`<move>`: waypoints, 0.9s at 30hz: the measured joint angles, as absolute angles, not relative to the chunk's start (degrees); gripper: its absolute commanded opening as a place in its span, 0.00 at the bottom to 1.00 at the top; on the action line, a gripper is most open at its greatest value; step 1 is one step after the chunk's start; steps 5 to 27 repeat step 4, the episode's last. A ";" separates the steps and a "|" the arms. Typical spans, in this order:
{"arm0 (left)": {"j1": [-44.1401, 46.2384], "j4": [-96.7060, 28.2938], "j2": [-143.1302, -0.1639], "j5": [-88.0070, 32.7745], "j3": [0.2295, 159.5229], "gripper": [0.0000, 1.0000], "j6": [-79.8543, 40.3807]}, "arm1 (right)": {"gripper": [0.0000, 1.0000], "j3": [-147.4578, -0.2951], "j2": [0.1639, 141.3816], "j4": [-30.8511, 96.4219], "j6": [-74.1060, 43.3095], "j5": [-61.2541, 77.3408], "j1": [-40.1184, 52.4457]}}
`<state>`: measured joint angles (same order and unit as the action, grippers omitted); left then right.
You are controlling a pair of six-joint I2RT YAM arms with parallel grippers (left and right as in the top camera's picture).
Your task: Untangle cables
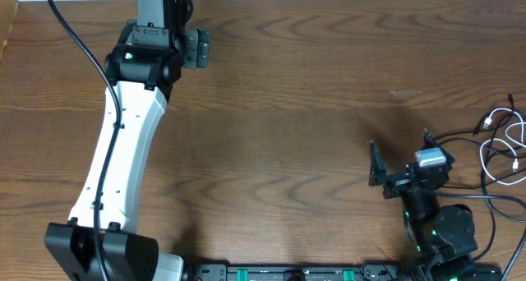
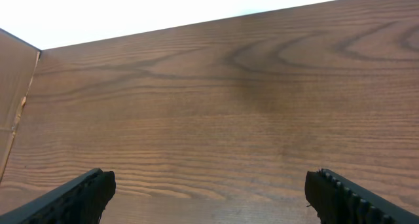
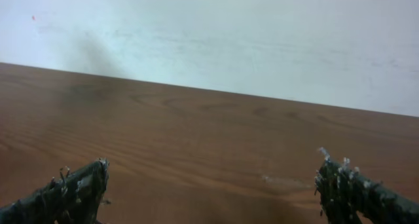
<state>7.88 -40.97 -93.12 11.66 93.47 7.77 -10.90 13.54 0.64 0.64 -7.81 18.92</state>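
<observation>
While the cables (image 1: pixel 501 145) are lying bunched at the right edge of the desk (image 1: pixel 288 133), just beyond the right arm, neither arm is touching them. A white cord (image 1: pixel 485 170) is looping there over itself with a small plug end showing toward the far side, and thin black strands (image 1: pixel 460 139) are running across and beside it; how they are crossing is too fine to tell from overhead. The right gripper (image 1: pixel 376 164) is sitting near the pile but pointing away from it, toward the middle of the desk, and its wrist view is showing its jaws spread wide over bare wood with nothing between them (image 3: pixel 213 185). The left gripper (image 1: pixel 197 48) is reaching well apart at the far left of the desk, jaws likewise wide and empty (image 2: pixel 209 188). To do the step well, the right arm is probably needing to turn toward the pile and pinch one strand near a free plug end, then draw it out slowly along the desk rather than lifting the whole knot; the left arm is likely needing to come across to pin the rest. No container is appearing in any view.
</observation>
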 measured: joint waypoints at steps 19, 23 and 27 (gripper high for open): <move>7.88 -40.97 -92.95 11.66 93.47 0.98 7.77 | 0.99 -7.53 11.29 -1.56 0.69 -5.67 17.78; 7.88 -40.97 -92.95 11.66 93.47 0.98 7.77 | 0.99 -7.53 11.29 -1.56 0.69 -5.67 17.78; 7.88 -40.97 -92.95 11.66 93.47 0.98 7.77 | 0.99 -7.53 11.29 -1.56 0.69 -5.67 17.78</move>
